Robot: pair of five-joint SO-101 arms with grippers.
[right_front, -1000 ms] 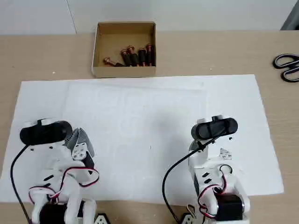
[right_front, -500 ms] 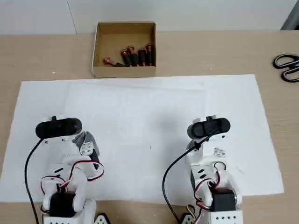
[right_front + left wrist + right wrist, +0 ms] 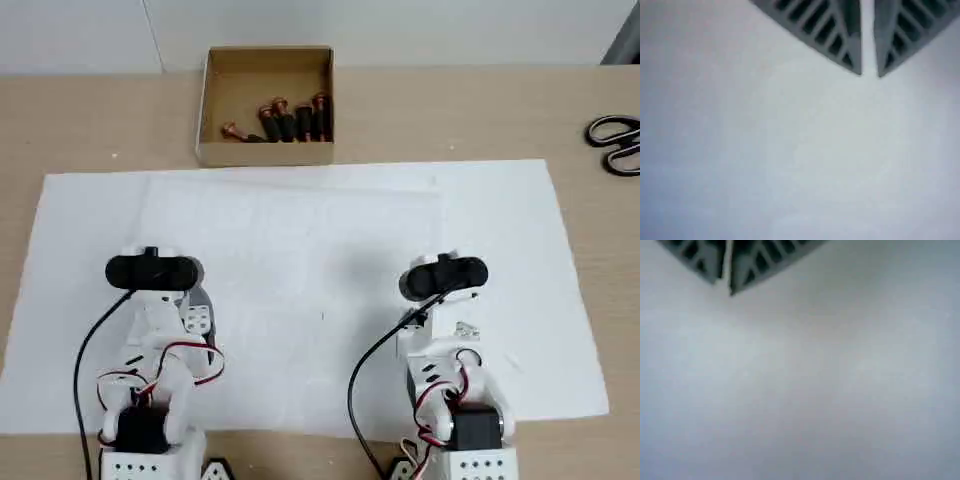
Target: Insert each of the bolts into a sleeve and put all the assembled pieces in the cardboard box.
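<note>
The assembled pieces (image 3: 285,120), copper-headed bolts seated in dark sleeves, lie bunched inside the cardboard box (image 3: 206,100), toward its wall nearest the arms. They look small, rigid and fairly light. The smooth round sleeves would likely roll or slip, so a pinch across a sleeve's middle, square to its axis, seems safest. The left gripper (image 3: 869,74) has its fingers drawn to a narrow slit, holding nothing; the right gripper (image 3: 726,287) is likewise all but closed and empty. Both hang over the white paper sheet (image 3: 320,230), well apart from the box, so no piece lies near either pair of fingers
</note>
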